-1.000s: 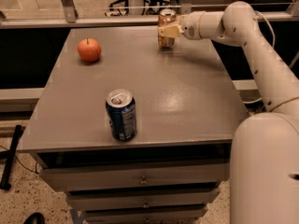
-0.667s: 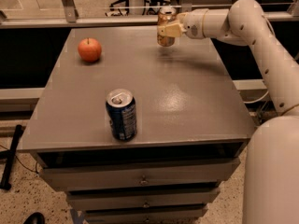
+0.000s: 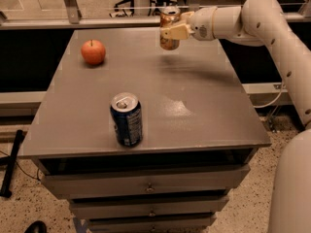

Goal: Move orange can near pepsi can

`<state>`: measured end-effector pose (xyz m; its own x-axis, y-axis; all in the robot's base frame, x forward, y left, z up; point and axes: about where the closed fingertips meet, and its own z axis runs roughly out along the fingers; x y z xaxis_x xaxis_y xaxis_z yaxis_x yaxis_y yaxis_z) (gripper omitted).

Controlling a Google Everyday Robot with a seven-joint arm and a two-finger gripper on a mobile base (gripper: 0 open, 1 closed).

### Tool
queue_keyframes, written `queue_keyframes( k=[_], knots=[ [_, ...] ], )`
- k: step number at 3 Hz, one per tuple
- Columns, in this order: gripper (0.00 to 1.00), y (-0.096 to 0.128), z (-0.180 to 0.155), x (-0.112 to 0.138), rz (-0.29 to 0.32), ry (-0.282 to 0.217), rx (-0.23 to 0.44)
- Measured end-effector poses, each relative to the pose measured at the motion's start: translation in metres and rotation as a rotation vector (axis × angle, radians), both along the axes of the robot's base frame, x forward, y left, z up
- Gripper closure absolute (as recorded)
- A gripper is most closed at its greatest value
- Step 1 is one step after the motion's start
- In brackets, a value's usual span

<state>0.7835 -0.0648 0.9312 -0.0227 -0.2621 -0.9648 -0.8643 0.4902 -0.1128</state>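
The orange can (image 3: 169, 43) is copper-coloured with a silver top and is held upright in the air above the far part of the grey table (image 3: 194, 91). My gripper (image 3: 171, 31) is shut on it, its pale fingers (image 3: 176, 32) wrapped around the can's middle. The arm reaches in from the right. The pepsi can (image 3: 126, 119), dark blue with a silver top, stands upright near the table's front edge, left of centre, well apart from the orange can.
A round orange-red apple (image 3: 93, 52) sits at the far left of the table. Drawers (image 3: 146, 186) run below the table's front edge. A metal rail (image 3: 97, 21) runs behind the table. My white robot body (image 3: 291, 188) fills the lower right.
My gripper has lifted the orange can off the table's far edge and carried it a little to the left. The pepsi can and apple have not moved.
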Motion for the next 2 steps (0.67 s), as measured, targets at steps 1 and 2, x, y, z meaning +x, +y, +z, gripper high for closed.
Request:
queue_keyframes(
  k=[1,2],
  knots=[
    [1.0,0.006,-0.003,-0.005,0.023,0.008,-0.017],
    [1.0,0.017,-0.007,-0.034,0.104,0.034,-0.045]
  ],
)
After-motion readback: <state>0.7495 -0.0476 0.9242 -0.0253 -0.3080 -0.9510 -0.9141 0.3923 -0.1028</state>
